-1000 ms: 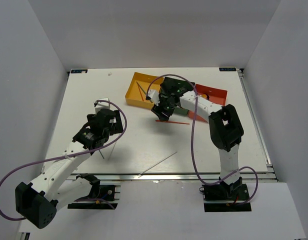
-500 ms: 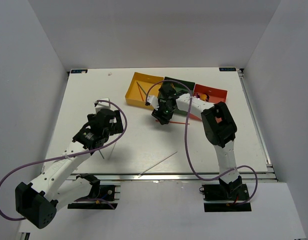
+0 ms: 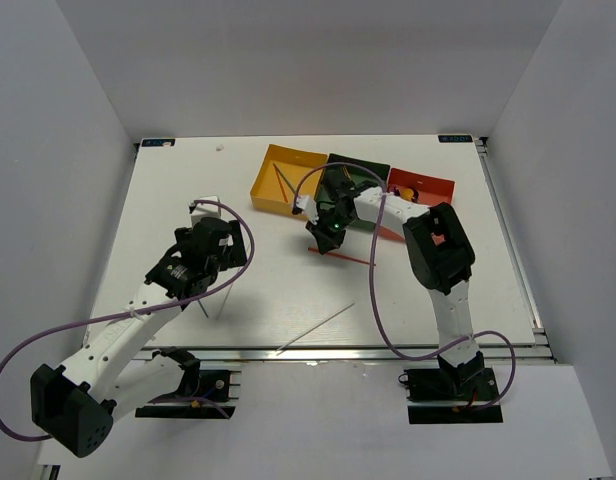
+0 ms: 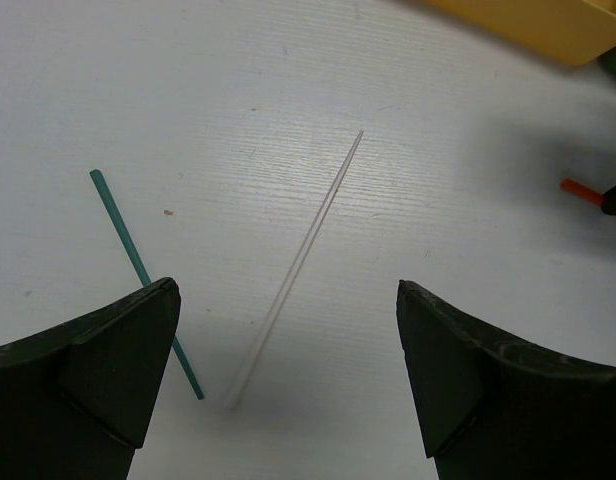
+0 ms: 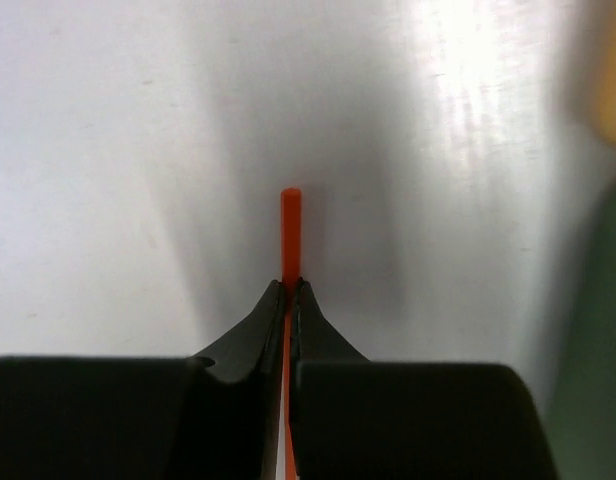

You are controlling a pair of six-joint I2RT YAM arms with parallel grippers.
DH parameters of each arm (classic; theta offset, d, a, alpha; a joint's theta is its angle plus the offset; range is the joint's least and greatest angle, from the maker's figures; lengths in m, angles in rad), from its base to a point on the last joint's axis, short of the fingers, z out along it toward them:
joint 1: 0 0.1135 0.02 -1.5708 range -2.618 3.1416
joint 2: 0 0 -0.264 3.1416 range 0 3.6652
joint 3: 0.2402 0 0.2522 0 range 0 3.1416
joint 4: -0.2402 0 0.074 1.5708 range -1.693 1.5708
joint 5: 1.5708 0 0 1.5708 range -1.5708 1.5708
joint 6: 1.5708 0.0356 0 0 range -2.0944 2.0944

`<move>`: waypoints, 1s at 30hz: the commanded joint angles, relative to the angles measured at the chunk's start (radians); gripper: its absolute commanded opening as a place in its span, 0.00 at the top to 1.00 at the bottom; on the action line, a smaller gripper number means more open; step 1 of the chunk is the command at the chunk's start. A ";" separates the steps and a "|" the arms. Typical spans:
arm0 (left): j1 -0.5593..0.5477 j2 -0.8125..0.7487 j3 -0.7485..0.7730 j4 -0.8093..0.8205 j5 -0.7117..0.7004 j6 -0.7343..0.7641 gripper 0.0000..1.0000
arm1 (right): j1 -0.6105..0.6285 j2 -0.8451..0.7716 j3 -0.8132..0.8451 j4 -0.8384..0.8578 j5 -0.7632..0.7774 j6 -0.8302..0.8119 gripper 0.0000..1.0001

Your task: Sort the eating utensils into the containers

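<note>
My right gripper (image 5: pixel 289 284) is shut on a thin red chopstick (image 5: pixel 290 225), near one end; its short tip sticks out past the fingertips over the white table. From above, the right gripper (image 3: pixel 326 238) is just in front of the trays and the red chopstick (image 3: pixel 356 258) trails right. My left gripper (image 4: pixel 288 290) hangs wide open and holds nothing, above a pale chopstick (image 4: pixel 303 255) and a green chopstick (image 4: pixel 138 270). The yellow tray (image 3: pixel 271 183), dark green tray (image 3: pixel 373 170) and red-orange tray (image 3: pixel 435 187) stand in a row at the back.
The pale chopstick (image 3: pixel 316 328) lies near the table's front edge between the two arms. The right arm (image 3: pixel 388 208) reaches across the green tray and hides much of it. Grey walls close in the table on three sides.
The right gripper came down toward me and shut its jaws on the red chopstick, which now lies slanted. The left arm has not moved.
</note>
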 commanded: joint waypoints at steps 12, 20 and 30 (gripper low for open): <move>-0.004 -0.025 -0.003 0.008 -0.015 0.000 0.02 | 0.022 -0.262 0.012 0.402 -0.079 0.421 1.00; -0.004 -0.016 -0.001 0.005 -0.021 -0.001 0.02 | -0.025 -0.022 0.419 0.623 0.136 0.851 1.00; -0.004 -0.019 -0.004 0.008 -0.014 0.000 0.02 | -0.028 0.206 0.596 0.856 0.286 0.830 1.00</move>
